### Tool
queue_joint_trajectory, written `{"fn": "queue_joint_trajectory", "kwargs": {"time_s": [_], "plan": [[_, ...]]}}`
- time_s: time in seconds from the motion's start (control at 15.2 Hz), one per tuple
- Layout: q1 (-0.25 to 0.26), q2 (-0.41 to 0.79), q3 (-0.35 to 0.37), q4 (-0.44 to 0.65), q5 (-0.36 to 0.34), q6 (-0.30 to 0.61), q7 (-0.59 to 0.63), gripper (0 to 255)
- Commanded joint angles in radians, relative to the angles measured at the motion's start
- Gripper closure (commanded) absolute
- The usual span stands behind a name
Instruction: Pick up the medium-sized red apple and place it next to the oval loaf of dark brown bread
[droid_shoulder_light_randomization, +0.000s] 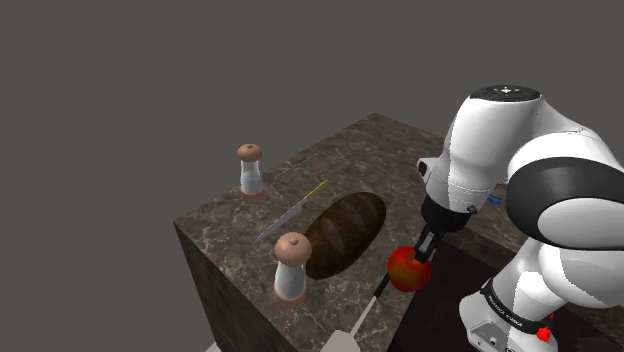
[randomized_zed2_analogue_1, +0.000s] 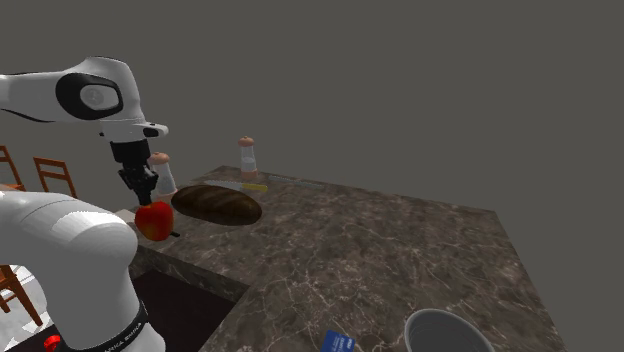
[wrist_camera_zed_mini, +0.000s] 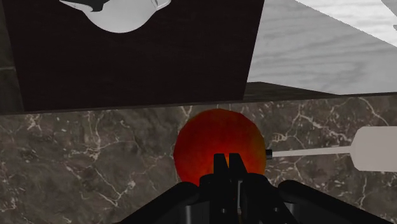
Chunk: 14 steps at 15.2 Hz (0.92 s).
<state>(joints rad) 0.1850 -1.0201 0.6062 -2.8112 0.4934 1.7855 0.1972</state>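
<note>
Seen over the shoulder, the apple sits on the dark marbled worktop. It is right at the edge nearest the stand and just beside the near end of the loaf. The end effector hangs above it, tips at the apple's crown. A spatula lies with its handle end up against the apple.

From the second exterior camera, the apple is red with a yellowish flush. It lies close to the loaf's end on that view's left, with a narrow gap between them, and the black end effector is at its top.

Looking along the hand, the fingertips are drawn nearly together over the apple instead of standing either side of it. I'd call the end effector clenched on nothing, not grasping the fruit.

As for handling, I'd judge the apple firm, smooth and fairly light. It is round enough to roll, though, and there is little worktop between it and the drop. The crown offers nothing to pinch. A sound hold would mean opening wide and coming down so the fingertips meet the widest part on opposite sides.
</note>
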Motion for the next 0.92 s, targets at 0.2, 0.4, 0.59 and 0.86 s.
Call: {"fn": "queue_joint_trajectory", "kwargs": {"time_s": [0.2, 0.4, 0.59, 0.86], "plan": [[0.000, 0.000, 0.000, 0.000, 0.000, 0.000, 0.000, 0], [-0.007, -0.005, -0.017, 0.029, -0.017, -0.033, 0.002, 0], [-0.026, -0.006, -0.060, 0.117, -0.060, -0.120, 0.006, 0], [-0.026, -0.006, -0.060, 0.117, -0.061, -0.120, 0.006, 0]]}}
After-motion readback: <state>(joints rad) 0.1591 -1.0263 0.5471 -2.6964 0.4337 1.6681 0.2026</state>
